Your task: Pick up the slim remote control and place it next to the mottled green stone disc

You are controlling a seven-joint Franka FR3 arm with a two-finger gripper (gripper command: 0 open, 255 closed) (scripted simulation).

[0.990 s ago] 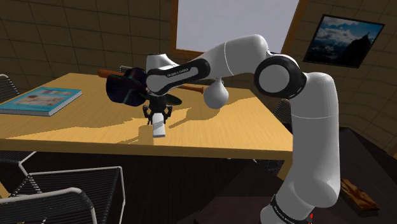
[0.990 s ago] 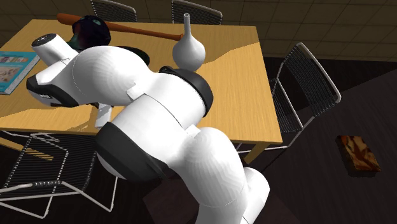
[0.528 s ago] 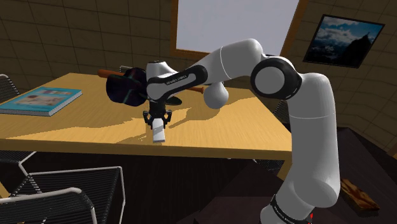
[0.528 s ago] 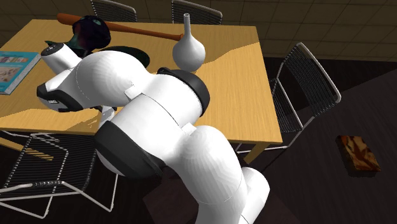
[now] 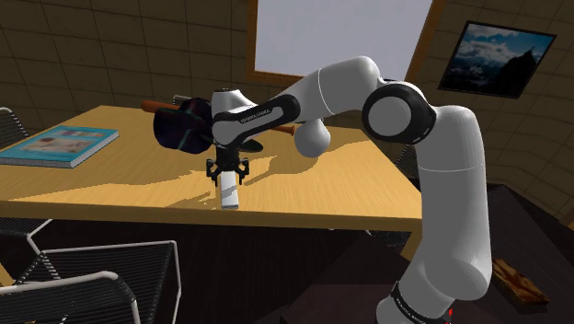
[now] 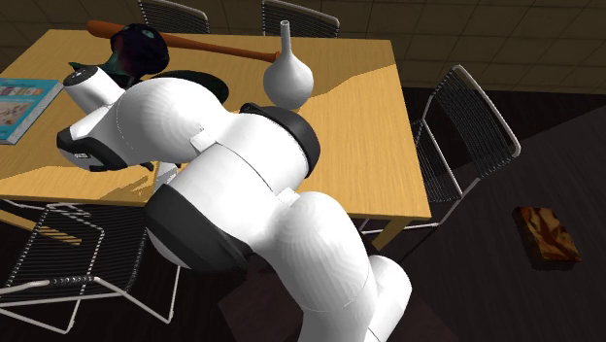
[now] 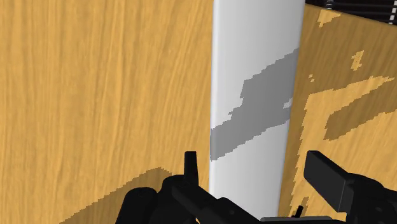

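— Near the front edge of the table point(image 5: 110, 179), what lies under the arm point(image 5: 432, 184)?

— It is the remote point(image 7: 254, 76), a plain white bar lying flat on the wood. The gripper point(image 5: 228, 179) points down over it. Its jaws are open and straddle the remote's long sides, and at least one side stands clear, so nothing is held.

— Which step is figured?

— The grasp, judged as not yet made. The disc point(image 6: 209, 87), dark green, lies farther back on the table, partly behind the arm, with a white vase point(image 6: 287, 76) near it.

— What does the next move call for?

— Probably closing across the narrow width and lifting straight up. The remote would then be carried to bare wood just beside the disc, clear of the vase.
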